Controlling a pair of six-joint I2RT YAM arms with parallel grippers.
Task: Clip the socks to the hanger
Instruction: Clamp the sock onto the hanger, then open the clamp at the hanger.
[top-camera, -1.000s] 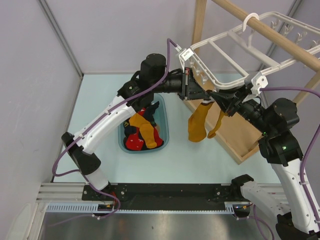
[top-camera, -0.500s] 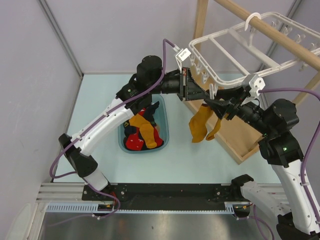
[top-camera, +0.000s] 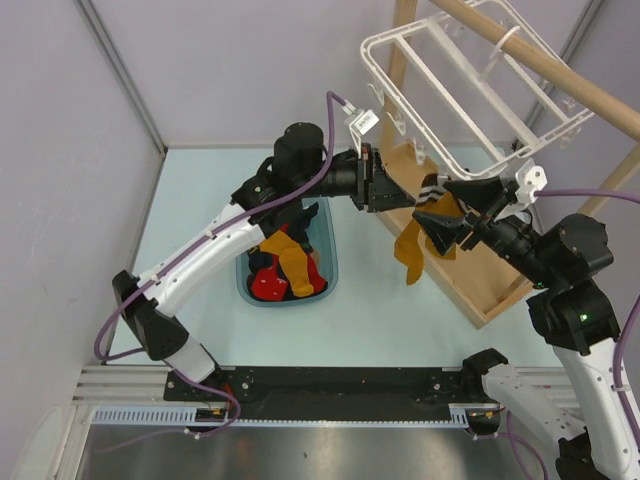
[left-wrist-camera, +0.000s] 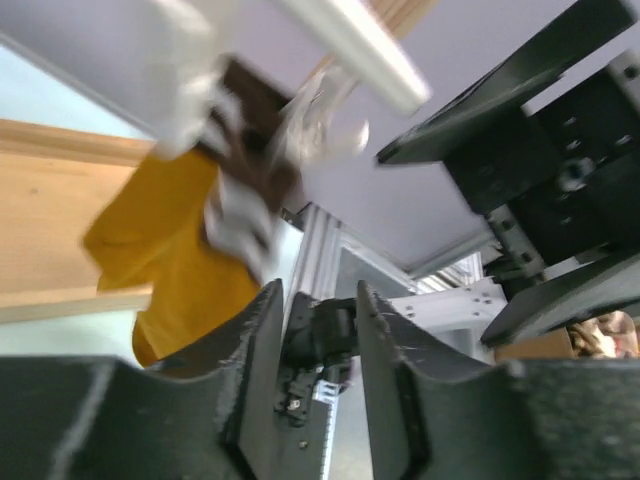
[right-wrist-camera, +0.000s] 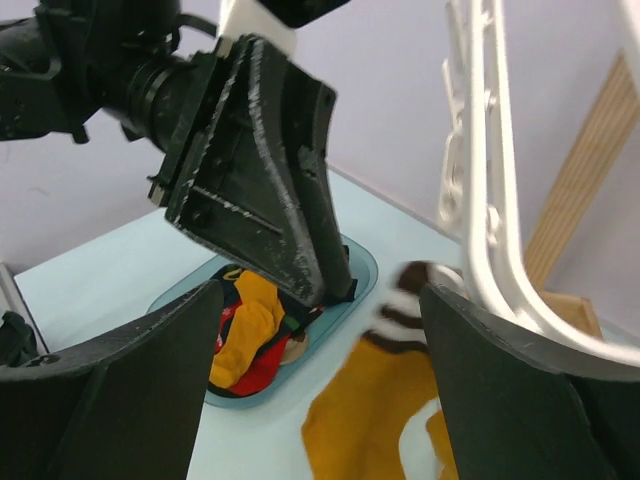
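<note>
The white hanger (top-camera: 368, 52) hangs tilted from the wooden rod, and its rail (right-wrist-camera: 480, 180) is close in the right wrist view. A mustard sock (top-camera: 412, 245) with a dark, white-striped cuff dangles by that cuff just under the rail. It appears blurred in both wrist views, sock (left-wrist-camera: 170, 230) and sock (right-wrist-camera: 370, 420). My left gripper (top-camera: 392, 192) is beside the cuff, jaws apart with nothing between them (left-wrist-camera: 318, 290). My right gripper (top-camera: 440, 212) is wide open on the sock's other side, holding nothing (right-wrist-camera: 322, 295). Whether a clip holds the cuff is too blurred to tell.
A teal basin (top-camera: 330, 265) under the left arm holds a heap of yellow, red and navy socks (top-camera: 285, 255). The wooden rack's rod (top-camera: 560, 75) runs across the top right, and its base board (top-camera: 480, 280) lies below the hanger. Grey walls close in the left and back.
Both grippers have opened and let go. The hanger has swung up to a steep tilt, the sock staying at about the same height. The right arm has drawn back a little.
</note>
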